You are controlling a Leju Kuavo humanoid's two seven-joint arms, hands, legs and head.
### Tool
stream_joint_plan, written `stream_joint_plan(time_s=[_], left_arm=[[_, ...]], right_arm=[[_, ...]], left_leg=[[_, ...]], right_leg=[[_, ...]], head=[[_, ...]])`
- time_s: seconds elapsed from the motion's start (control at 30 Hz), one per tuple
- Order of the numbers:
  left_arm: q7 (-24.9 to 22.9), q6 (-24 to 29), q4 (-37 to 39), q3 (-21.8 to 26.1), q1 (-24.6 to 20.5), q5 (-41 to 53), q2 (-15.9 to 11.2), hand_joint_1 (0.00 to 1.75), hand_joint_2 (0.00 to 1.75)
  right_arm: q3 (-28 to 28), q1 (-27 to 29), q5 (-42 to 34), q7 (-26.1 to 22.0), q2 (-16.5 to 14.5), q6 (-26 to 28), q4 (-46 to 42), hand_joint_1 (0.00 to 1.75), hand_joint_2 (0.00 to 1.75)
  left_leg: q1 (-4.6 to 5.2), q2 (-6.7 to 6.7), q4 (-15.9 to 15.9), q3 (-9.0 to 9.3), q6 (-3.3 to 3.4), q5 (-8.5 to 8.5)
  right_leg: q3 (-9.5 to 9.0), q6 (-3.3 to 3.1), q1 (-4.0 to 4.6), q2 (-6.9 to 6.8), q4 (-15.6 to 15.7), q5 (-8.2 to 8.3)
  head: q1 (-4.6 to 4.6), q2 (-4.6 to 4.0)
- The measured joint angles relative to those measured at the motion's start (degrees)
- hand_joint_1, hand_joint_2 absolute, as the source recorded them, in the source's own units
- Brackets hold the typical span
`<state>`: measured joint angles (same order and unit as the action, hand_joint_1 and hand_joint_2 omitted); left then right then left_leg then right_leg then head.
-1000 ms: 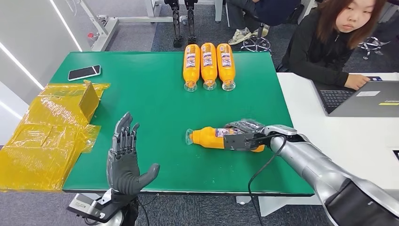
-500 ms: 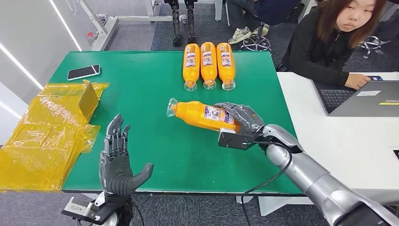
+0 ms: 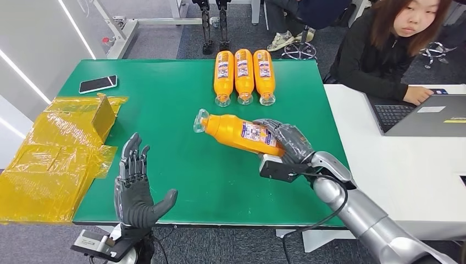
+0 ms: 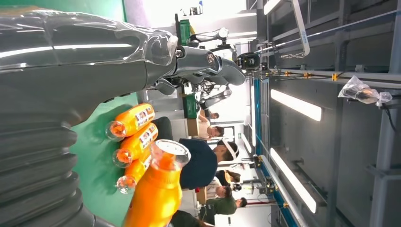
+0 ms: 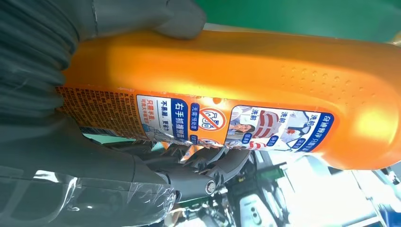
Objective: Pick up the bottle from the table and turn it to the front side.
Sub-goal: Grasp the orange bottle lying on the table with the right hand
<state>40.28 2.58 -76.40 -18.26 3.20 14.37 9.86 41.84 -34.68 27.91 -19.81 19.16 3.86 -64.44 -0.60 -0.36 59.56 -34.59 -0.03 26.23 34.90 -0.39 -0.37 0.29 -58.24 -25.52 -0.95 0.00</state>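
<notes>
Green table (image 3: 165, 104): its right edge butts against a white table (image 3: 395, 159) where a person (image 3: 384, 49) sits at a laptop (image 3: 423, 113). At 9 o'clock on the green surface, crumpled yellow plastic wrap (image 3: 55, 154) overhangs the left edge; a phone (image 3: 98, 84) lies at 10 o'clock. At 12 o'clock three orange bottles (image 3: 243, 74) lie side by side, touching, caps toward the robot. The centre of the table and the stretch from 6 to 8 o'clock are bare green.

Right hand (image 3: 286, 140): fingers wrapped around the base end of the bottle (image 3: 236, 131), gripping it off the table surface just right of centre. The bottle is tilted, its clear cap end pointing toward 10 o'clock and slightly raised. It is near the row of three but apart from it.

Bottle condition: orange body, clear cap, a white-and-blue printed label facing up in the head view. The right wrist view shows the label (image 5: 198, 123) with blue panels and small pictures, its edge smooth and intact.

Left hand (image 3: 134, 190): at 7 o'clock over the near table edge, fingers spread and upright, holding nothing.
</notes>
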Motion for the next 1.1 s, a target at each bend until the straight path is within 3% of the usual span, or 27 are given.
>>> stream_joint_plan(time_s=[0.3,0.53,0.83,1.1], left_arm=[[-1.51,-4.51,-0.18,0.31,-0.18,-2.07,1.64,0.00,1.75],[-2.43,-12.01,1.27,0.50,-1.10,-9.64,2.51,0.00,1.75],[-2.60,-16.61,6.04,1.42,-4.43,-13.76,3.15,0.00,1.75],[-2.72,-17.58,8.91,1.43,-6.85,-14.27,3.93,0.00,1.75]], right_arm=[[-5.71,19.84,7.37,1.03,-1.32,5.24,-13.12,1.75,1.75],[-6.62,29.13,14.40,-1.87,-6.44,9.46,-20.72,1.75,1.75],[-5.55,32.30,17.70,-1.72,-12.76,11.65,-25.24,1.75,1.75],[-5.57,32.51,18.56,-1.02,-14.75,11.32,-26.55,1.75,1.75]], left_leg=[[0.00,-0.19,-0.03,-0.11,0.06,0.14],[-0.01,-0.14,-0.05,-0.10,0.04,0.15],[0.00,-0.11,-0.05,-0.09,0.06,0.12],[0.01,-0.12,-0.03,-0.10,0.06,0.13]], right_leg=[[0.05,0.01,0.00,-0.17,0.01,-0.13],[0.08,0.00,0.00,-0.12,0.00,-0.15],[0.07,-0.01,0.00,-0.10,-0.01,-0.13],[0.06,-0.01,-0.01,-0.10,0.00,-0.12]], head=[[-0.01,0.00],[0.00,0.00],[-0.01,0.00],[-0.01,0.00]])
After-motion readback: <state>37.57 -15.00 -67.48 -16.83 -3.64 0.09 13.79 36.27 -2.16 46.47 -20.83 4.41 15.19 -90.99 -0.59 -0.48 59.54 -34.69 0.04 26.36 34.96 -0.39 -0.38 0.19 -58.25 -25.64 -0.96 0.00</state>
